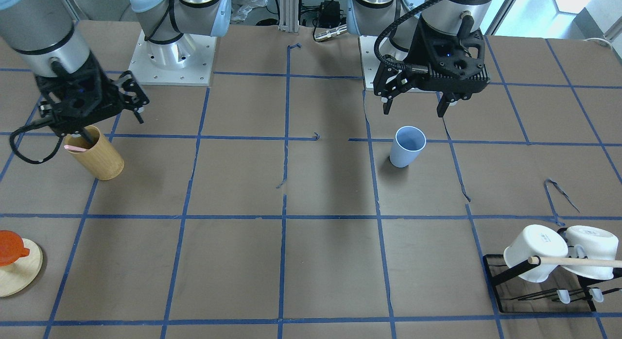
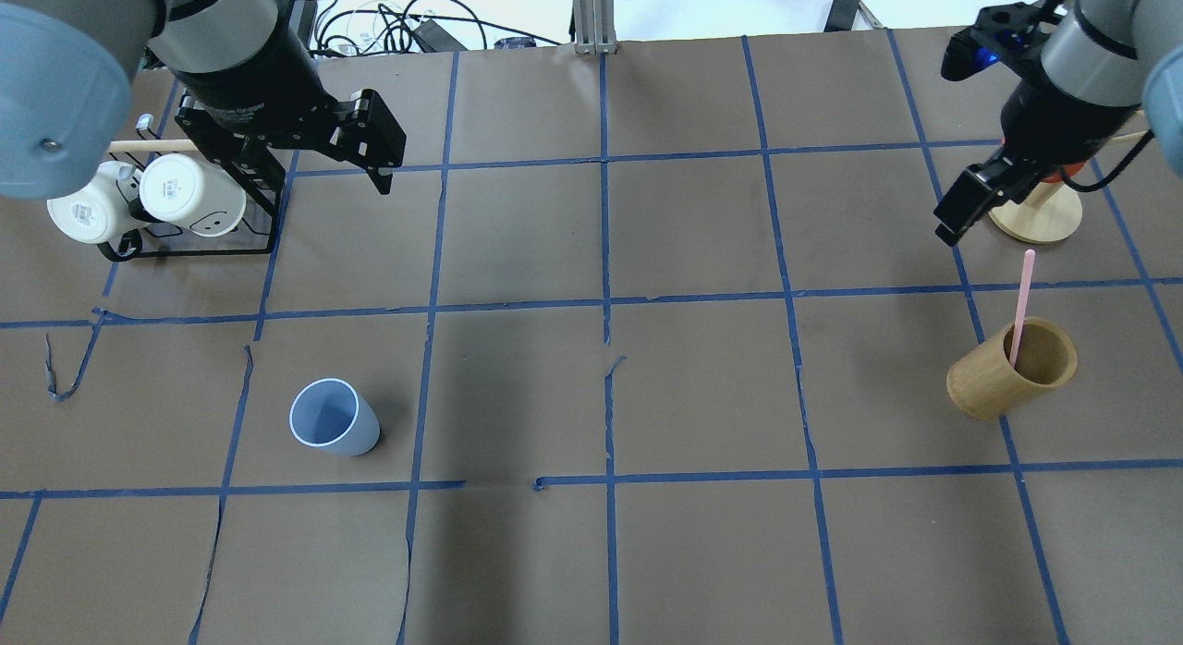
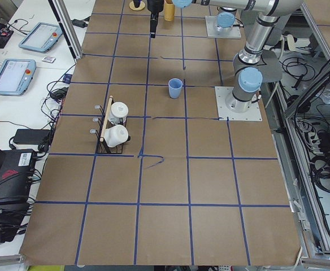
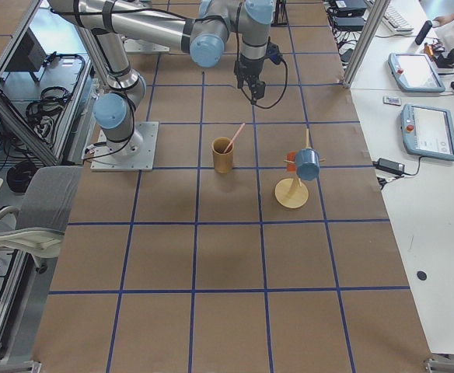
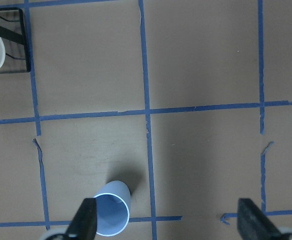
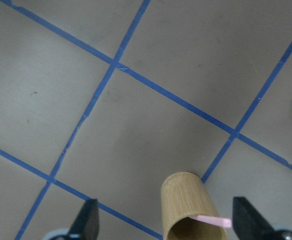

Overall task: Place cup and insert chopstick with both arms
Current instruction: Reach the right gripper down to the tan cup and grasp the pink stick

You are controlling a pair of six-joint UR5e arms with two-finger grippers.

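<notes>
The pale blue cup (image 1: pixel 407 145) stands upright on the brown table, and also shows in the overhead view (image 2: pixel 333 417). My left gripper (image 1: pixel 414 108) hangs open and empty above the table, a little farther from the robot's base than the cup. In the left wrist view the cup (image 5: pixel 112 214) sits just beside one finger (image 5: pixel 84 220). One pink chopstick (image 2: pixel 1020 305) leans in a tan bamboo cylinder (image 2: pixel 1007 372). My right gripper (image 1: pixel 114 125) is open and empty above that cylinder (image 6: pixel 186 210), and the stick's tip (image 6: pixel 211 220) shows between the fingers.
A black rack (image 1: pixel 539 285) holds two white mugs (image 1: pixel 534 251) and a long wooden dowel (image 1: pixel 578 261) at the table's left end. A round wooden stand (image 1: pixel 17 268) with an orange piece stands at the right end, near the bamboo cylinder.
</notes>
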